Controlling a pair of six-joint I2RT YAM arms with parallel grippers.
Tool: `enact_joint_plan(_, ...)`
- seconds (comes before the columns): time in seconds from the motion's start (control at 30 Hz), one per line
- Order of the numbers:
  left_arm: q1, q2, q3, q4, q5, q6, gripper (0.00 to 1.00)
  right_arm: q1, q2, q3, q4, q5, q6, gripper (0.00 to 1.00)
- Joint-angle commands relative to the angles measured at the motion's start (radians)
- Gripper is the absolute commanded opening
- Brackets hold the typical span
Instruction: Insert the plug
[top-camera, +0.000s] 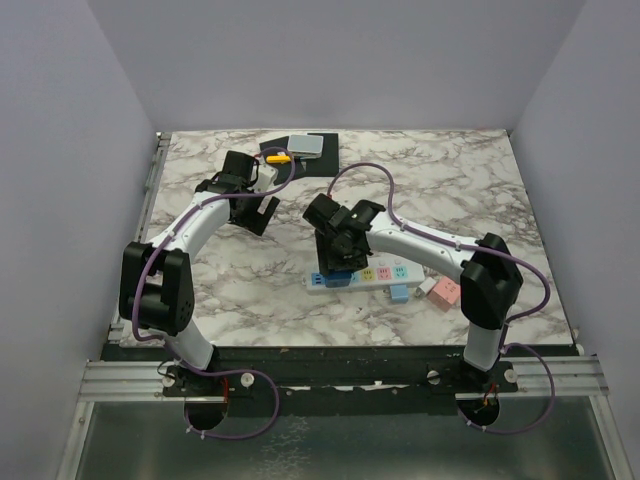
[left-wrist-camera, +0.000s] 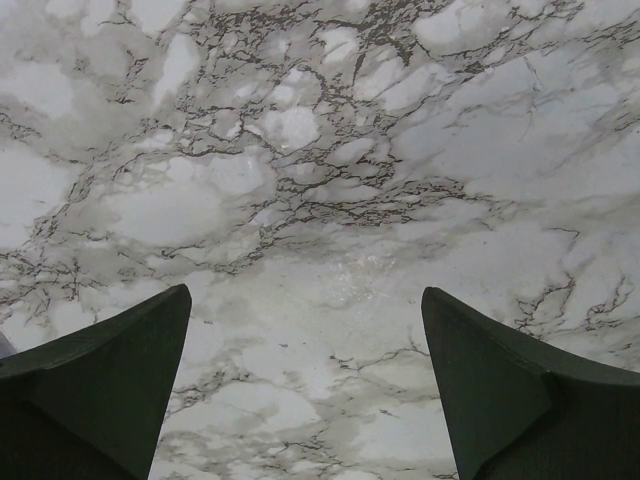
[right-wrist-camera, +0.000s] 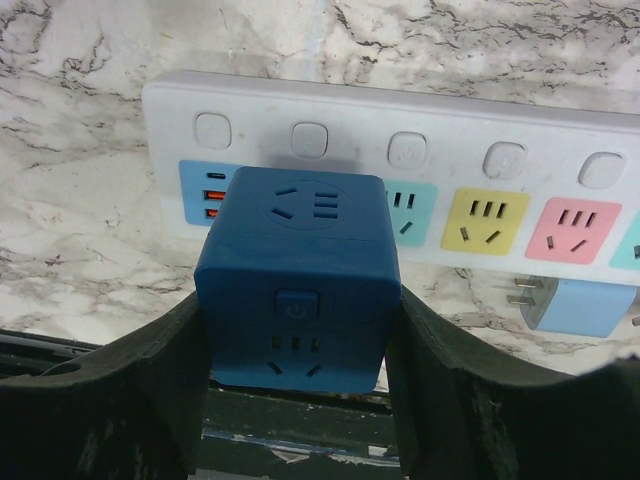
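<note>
Just below the power strip (top-camera: 392, 272) — pale-blue plug (top-camera: 399, 293), pink block (top-camera: 441, 291); marble worktop (top-camera: 450, 190), lilac walls (top-camera: 60, 120). Clenched on the blue cube plug (right-wrist-camera: 297, 290), right fingers (right-wrist-camera: 120, 400); left fingers (left-wrist-camera: 100, 390) released.

Marble table (top-camera: 480, 190), pale lilac walls (top-camera: 60, 150)

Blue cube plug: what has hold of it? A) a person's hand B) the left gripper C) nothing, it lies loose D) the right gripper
D: the right wrist view shows the blue cube plug pinched in the right gripper, in front of the power strip.
</note>
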Motion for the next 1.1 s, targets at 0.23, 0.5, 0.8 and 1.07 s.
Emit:
enact_joint_plan(0.23, 0.01, -0.039, -0.003, 0.008, -0.02, 0.014, 0.99, 0.017, 0.079, -0.036, -0.009, 0.014, 0.026, 0.01)
enact_joint_plan(0.5, 0.012, -0.041, 0.008, 0.009, -0.019, 0.011, 0.99, 0.018, 0.114, -0.054, -0.011, 0.01, 0.021, 0.01)
enact_joint_plan(0.8, 0.015, -0.047, 0.006, 0.009, -0.024, 0.019, 0.99, 0.019, 0.129, -0.172, 0.056, -0.008, 0.028, 0.01)
enact_joint_plan(1.07, 0.018, -0.063, 0.006, 0.007, -0.014, 0.015, 0.99, 0.018, 0.168, -0.192, 0.072, -0.031, 0.012, 0.01)
